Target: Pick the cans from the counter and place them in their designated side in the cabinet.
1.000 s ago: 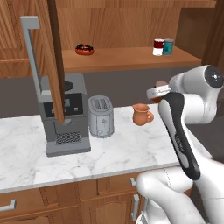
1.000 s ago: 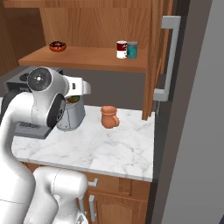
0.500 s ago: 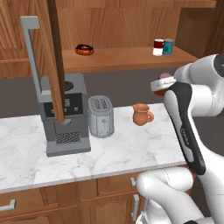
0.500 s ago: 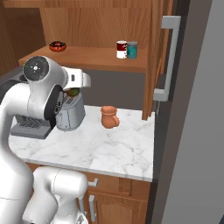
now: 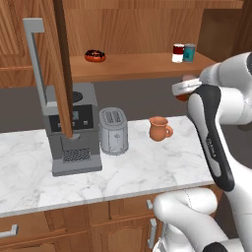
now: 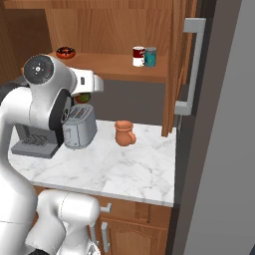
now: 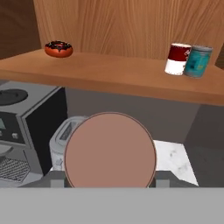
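Transport step, I judge: my gripper (image 7: 109, 186) holds the brown can (image 7: 110, 150) above the bench (image 5: 147, 170); next I must reach the shelf (image 7: 109, 72) beside the white can (image 7: 177, 58).

Carrying a can (image 7: 110, 150) in the gripper (image 5: 183, 88), above the counter (image 5: 147, 167) and just below shelf (image 7: 109, 74) level. Leaving a wide bare stretch of board between the donut (image 7: 58, 48) and the white can (image 7: 177, 58) touching the teal can (image 7: 197, 61). Standing underneath: toaster (image 6: 79, 127), coffee machine (image 5: 71, 128), mug (image 6: 124, 133). Flanking with open doors (image 5: 64, 64).
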You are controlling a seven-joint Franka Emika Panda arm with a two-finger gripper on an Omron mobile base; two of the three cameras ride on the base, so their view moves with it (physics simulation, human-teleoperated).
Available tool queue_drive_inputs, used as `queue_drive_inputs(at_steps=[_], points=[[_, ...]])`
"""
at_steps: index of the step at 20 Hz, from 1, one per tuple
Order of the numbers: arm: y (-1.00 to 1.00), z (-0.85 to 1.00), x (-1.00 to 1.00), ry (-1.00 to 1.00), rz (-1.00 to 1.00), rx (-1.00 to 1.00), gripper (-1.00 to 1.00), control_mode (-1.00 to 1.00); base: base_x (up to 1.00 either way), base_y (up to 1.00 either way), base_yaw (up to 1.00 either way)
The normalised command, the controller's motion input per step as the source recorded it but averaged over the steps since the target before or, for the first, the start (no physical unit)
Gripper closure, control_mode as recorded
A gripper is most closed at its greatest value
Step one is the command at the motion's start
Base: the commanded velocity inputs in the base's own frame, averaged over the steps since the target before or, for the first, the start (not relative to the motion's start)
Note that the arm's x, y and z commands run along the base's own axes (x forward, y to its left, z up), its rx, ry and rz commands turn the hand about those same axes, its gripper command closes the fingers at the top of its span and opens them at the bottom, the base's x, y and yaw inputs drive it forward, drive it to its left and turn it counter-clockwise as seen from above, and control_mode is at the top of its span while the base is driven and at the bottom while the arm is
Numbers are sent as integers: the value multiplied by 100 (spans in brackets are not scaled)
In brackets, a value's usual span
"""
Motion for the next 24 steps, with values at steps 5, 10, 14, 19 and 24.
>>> queue_drive_inputs(at_steps=[5, 10, 14, 19, 24], points=[[-1, 15, 2, -7, 0, 0, 100, -100, 0, 0, 0], [-2, 16, 7, -7, 0, 0, 100, -100, 0, 0, 0], [-2, 13, 16, -4, 0, 0, 100, -100, 0, 0, 0], [-3, 15, 20, -1, 0, 0, 100, -100, 0, 0, 0], [-4, 12, 26, 0, 0, 0, 100, -100, 0, 0, 0]])
